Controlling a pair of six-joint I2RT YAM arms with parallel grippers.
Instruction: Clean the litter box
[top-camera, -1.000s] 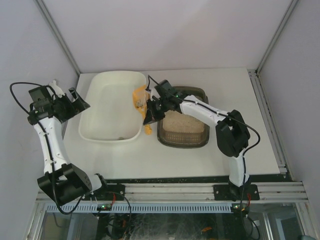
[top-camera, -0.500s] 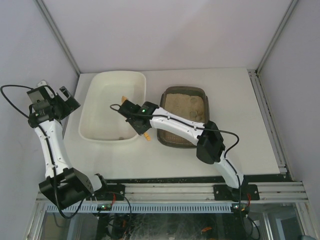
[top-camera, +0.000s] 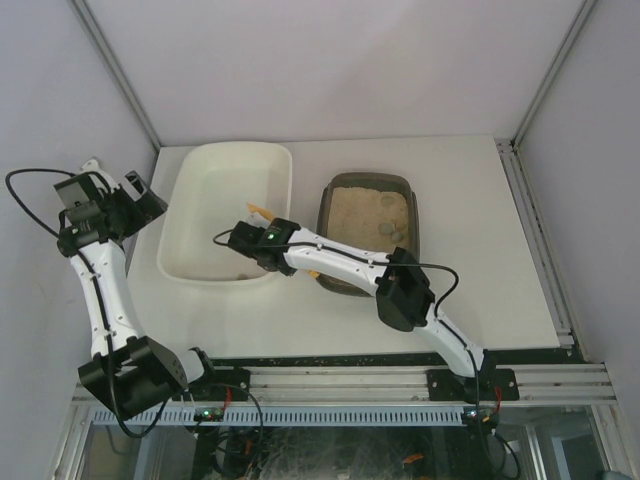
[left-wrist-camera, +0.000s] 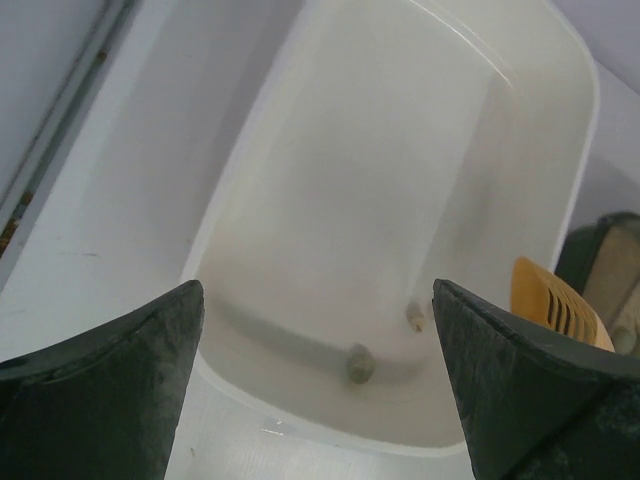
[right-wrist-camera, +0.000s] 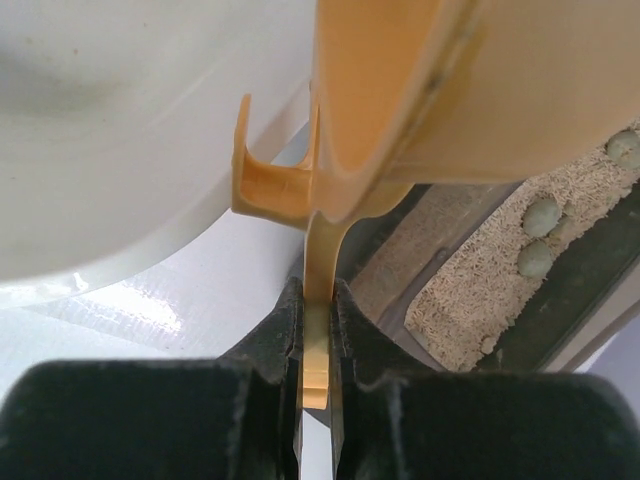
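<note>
Both arms share one build: white tubular links joined by bulky black joint housings. The left arm (top-camera: 100, 290) and right arm (top-camera: 440, 330) each end in a black base block on the aluminium rail (top-camera: 340, 380). Thin black cables (top-camera: 455, 283) loop off the links. A small green light (top-camera: 268, 236) glows on the right arm's housing farthest from the rail. The left fingers (left-wrist-camera: 100, 390) are broad, matte dark-grey wedges with a grainy surface; the right fingers (right-wrist-camera: 275, 350) are black, narrow and flat.

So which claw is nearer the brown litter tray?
Right. The right gripper holds a yellow scoop over the white tub, beside the tray; the left gripper hovers beyond the tub.
</note>
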